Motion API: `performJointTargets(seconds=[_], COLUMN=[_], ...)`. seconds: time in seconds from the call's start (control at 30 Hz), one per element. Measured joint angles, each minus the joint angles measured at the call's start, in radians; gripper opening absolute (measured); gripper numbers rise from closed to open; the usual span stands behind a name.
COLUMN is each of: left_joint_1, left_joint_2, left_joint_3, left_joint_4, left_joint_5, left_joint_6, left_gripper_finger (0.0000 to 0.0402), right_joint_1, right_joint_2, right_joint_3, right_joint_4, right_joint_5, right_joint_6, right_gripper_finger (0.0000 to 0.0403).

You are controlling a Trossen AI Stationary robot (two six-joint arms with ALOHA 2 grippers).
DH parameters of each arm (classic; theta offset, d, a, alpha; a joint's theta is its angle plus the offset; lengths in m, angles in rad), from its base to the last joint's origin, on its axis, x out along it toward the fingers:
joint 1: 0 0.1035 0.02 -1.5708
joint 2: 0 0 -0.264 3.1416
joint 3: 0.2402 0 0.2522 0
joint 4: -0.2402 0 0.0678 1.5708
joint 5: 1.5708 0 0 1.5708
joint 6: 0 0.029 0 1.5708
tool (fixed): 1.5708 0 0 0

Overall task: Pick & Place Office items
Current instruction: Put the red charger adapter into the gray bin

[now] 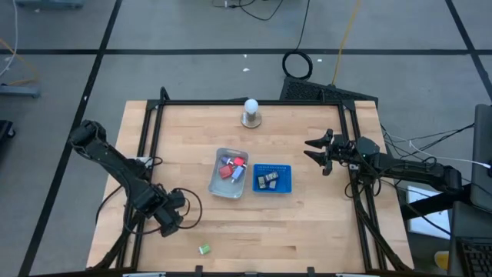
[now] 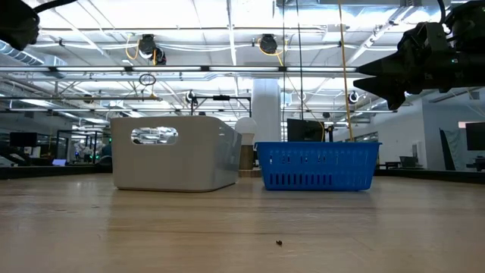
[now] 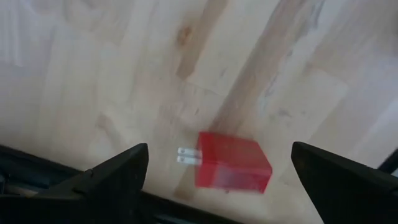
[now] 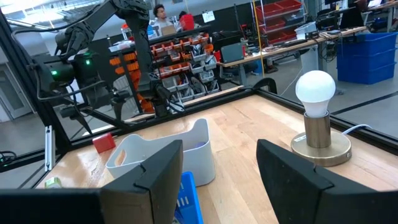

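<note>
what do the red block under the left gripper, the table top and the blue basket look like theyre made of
Red block: likely glossy moulded plastic, with two metal-looking prongs at one end, like a plug adapter. Table top: pale wood, visible grain and joined planks, satin finish. Blue basket: probably plastic, with slotted walls and an even saturated colour.

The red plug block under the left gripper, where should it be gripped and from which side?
Grip the red plug block across its flat sides, descending from above. It lies flat on the table between the open left gripper fingers; its prongs stick out one end, so avoid that end.
</note>
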Motion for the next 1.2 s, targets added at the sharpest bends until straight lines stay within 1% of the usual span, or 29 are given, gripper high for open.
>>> performJointTargets(seconds=[0.07, 0.33, 0.8, 1.2], left_joint_1=[-0.006, -0.078, -0.209, -0.257], left_joint_2=[0.0, 0.0, 0.0, 0.0], left_joint_3=[0.0, 0.0, 0.0, -0.001], left_joint_4=[-0.005, -0.017, 0.017, 0.035], left_joint_5=[0.014, 0.008, -0.08, -0.127], left_joint_6=[0.002, -0.016, -0.031, -0.062], left_gripper_finger=[0.0398, 0.04, 0.04, 0.04], right_joint_1=[0.0, 0.0, 0.0, 0.0], right_joint_2=[0.0, 0.0, 0.0, 0.0], right_joint_3=[0.0, 0.0, 0.0, 0.0], right_joint_4=[0.0, 0.0, 0.0, 0.0], right_joint_5=[0.0, 0.0, 0.0, 0.0], right_joint_6=[0.0, 0.0, 0.0, 0.0], right_gripper_finger=[0.0197, 0.0197, 0.0196, 0.0196])
